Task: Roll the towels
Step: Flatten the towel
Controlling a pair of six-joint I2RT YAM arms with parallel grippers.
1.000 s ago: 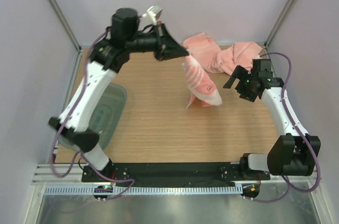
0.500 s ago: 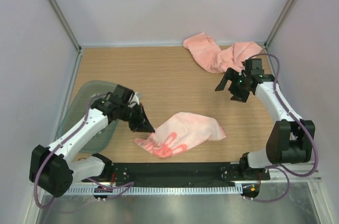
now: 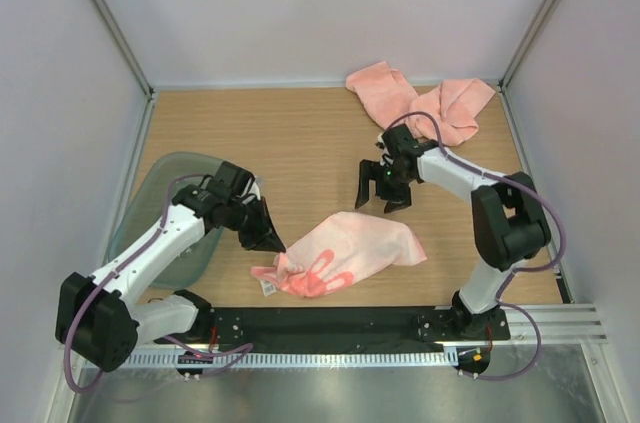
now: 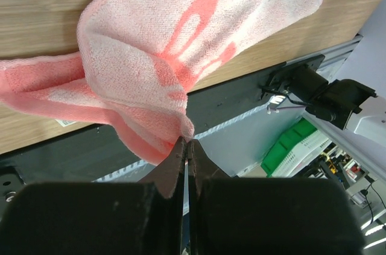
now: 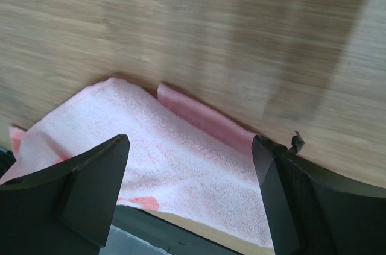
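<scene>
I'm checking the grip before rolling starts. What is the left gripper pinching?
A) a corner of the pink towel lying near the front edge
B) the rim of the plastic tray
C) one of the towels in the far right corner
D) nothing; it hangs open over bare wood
A: in the left wrist view the left gripper has its jaws shut on a corner fold of the towel spread near the table's front edge.

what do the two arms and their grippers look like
The left arm and right arm have white links between bulky black joints, and a thin purple cable loops along each. The left gripper and right gripper are black, each with two broad, flat, wedge-shaped fingers.
</scene>
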